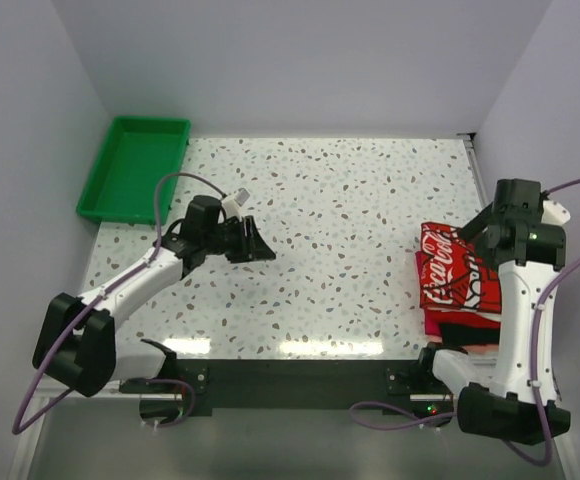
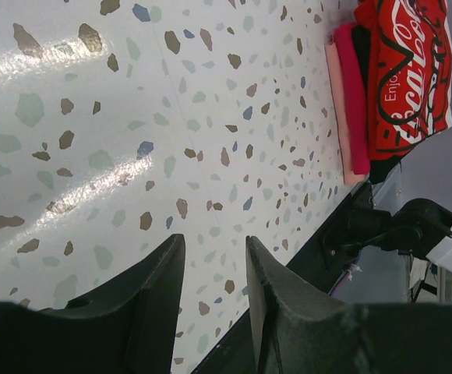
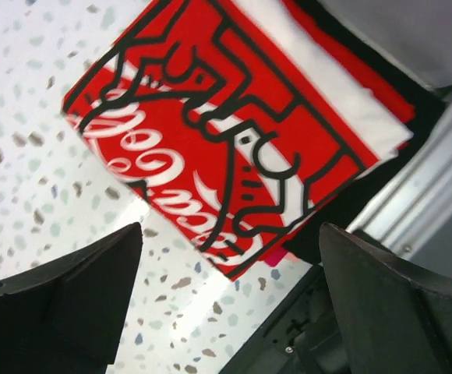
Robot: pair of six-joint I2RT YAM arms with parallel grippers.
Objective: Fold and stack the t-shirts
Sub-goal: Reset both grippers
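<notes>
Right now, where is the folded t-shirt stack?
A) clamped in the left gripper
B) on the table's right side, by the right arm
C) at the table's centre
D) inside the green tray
B: the t-shirt stack lies on the right side of the table, printed shirt on top, with the open right gripper over it.

The top t-shirt (image 3: 234,156) reads "Coca-Cola" in white script.
</notes>
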